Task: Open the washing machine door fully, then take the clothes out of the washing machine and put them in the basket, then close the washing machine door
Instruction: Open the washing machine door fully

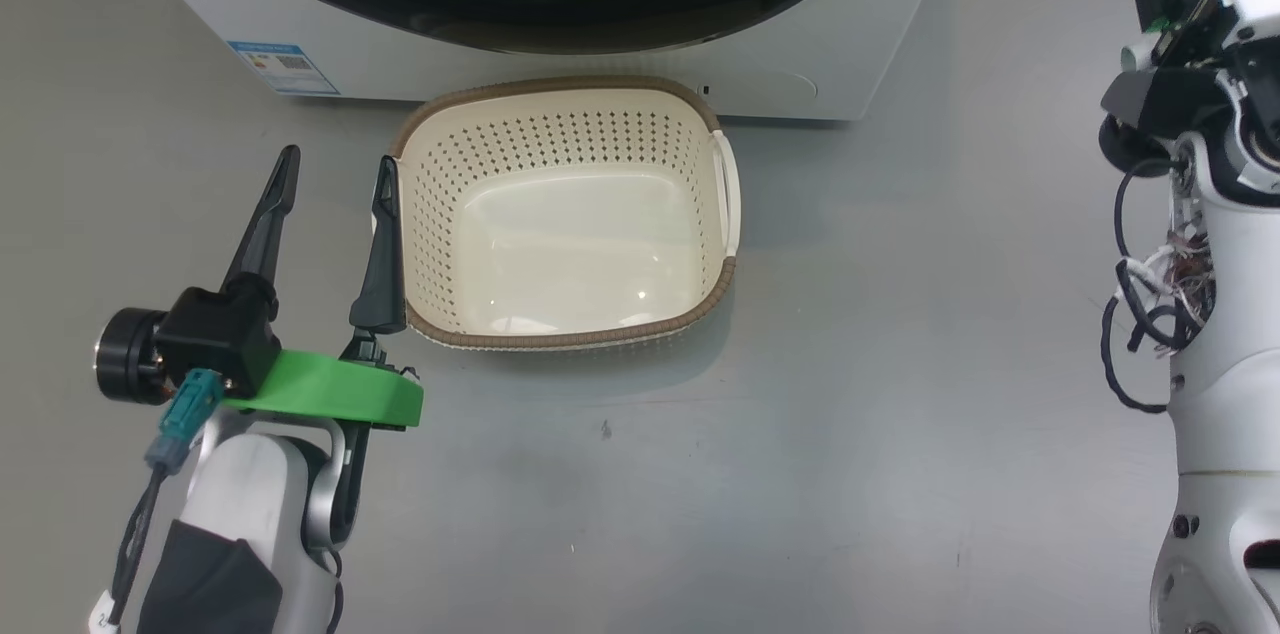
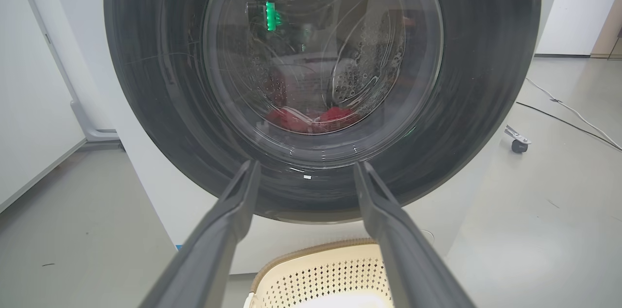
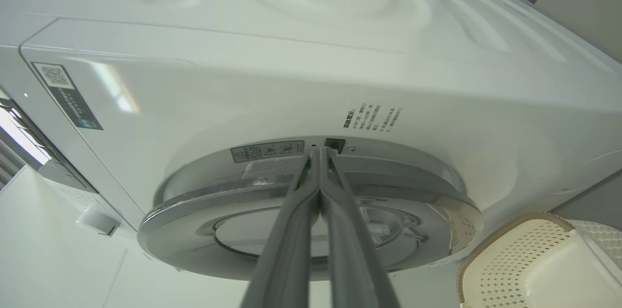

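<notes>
At the left of your head view, your left gripper (image 1: 339, 160) hangs over the floor (image 1: 850, 394) with its two dark fingers spread wide and nothing between them. The inner finger's tip is just beside the left rim of the basket (image 1: 565, 134), and you cannot tell whether it touches. Above it, on the lower left corner of the front of the washing machine (image 1: 880, 44), you see the small blue label (image 1: 283, 67). The basket stands on the floor just before the machine's front, under the lowest part of the washing machine door (image 2: 160, 104), with its glossy cream bottom in full view. In the left wrist view you look between the spread fingers straight at the door. Its wide black rim lies against the white front, and through the clear glass the clothes (image 2: 311, 120) show as a red heap at the bottom of the steel drum (image 2: 369, 70). Right of the machine in that view, a cable (image 2: 568, 109) runs across the floor past a small caster wheel (image 2: 519, 145). At the right edge of your head view your right arm (image 1: 1215, 314) stands raised beside the machine. Your right gripper (image 3: 318, 151) has its fingers pressed together, holding nothing, with the tips at the door's chrome edge. Whether they touch the door you cannot tell.
</notes>
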{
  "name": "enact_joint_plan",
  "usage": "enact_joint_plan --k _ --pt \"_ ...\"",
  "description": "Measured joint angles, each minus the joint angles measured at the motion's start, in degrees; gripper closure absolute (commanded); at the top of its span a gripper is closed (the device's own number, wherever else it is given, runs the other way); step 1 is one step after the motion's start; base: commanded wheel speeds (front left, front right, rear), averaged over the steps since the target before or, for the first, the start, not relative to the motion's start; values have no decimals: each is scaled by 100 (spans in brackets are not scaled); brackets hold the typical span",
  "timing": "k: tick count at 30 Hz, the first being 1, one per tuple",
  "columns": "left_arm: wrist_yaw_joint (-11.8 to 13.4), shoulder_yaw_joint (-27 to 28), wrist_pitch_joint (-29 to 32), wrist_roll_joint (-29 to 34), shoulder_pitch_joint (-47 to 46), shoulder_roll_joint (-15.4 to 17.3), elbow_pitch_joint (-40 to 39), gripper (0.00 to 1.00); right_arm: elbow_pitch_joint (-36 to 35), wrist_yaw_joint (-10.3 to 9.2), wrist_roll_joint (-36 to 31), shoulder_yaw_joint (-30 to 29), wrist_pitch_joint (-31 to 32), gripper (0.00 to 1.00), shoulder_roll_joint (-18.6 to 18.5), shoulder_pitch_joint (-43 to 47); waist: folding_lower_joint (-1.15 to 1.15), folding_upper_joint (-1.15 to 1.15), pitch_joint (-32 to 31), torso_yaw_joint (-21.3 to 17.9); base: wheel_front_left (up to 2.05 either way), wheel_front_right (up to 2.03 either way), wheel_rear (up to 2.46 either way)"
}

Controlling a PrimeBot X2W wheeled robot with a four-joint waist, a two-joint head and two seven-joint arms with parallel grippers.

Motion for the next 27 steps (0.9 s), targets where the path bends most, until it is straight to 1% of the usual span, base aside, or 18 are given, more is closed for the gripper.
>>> enact_joint_plan --k 4,5,11,21,27 --pt "-45 -8 -1 -19 -107 -12 -45 0 47 -59 66 38 162 100 -11 -437 0 0 171 64 0 0 0" --pt "-49 -23 -1 -29 -134 -16 -44 0 64 -100 66 49 201 100 -15 -532 0 0 214 81 0 0 0" --pt "-94 -136 -1 -29 -344 -49 -45 0 220 -233 64 129 367 100 -144 -992 0 0 443 213 0 0 0" --pt "-125 -200 -1 -32 -510 -90 21 0 613 -301 1 383 680 100 -221 -1539 0 0 668 484 0 0 0" --pt "-126 -202 -1 -33 -528 -102 67 0 797 -330 -26 442 727 100 -256 -1761 0 0 730 571 0 0 0"
